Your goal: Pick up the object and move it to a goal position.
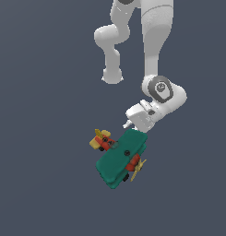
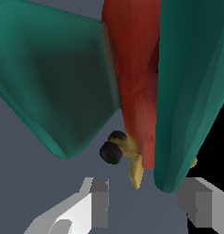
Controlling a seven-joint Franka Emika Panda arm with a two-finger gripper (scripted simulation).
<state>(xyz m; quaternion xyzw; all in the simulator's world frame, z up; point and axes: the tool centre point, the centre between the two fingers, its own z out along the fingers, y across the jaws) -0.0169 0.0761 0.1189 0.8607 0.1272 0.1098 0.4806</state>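
Note:
The toy biplane (image 1: 121,159) has stacked teal-green wings, a red body, a yellow tail (image 1: 99,138) and a yellow propeller (image 1: 138,168). It lies on the grey surface in the exterior view. My gripper (image 1: 133,128) hangs over the wings' end nearest the arm, with one fingertip showing left of that end. In the wrist view the red body (image 2: 136,68) runs between the two teal wings (image 2: 63,77), with black wheels (image 2: 112,148) beside it. My gripper (image 2: 145,194) is open. Its grey fingers (image 2: 97,201) stand apart, just short of the plane and holding nothing.
The white arm (image 1: 156,41) rises from the gripper to the top of the exterior view. A plain dark grey-blue surface (image 1: 40,184) spreads around the plane. No goal marker shows.

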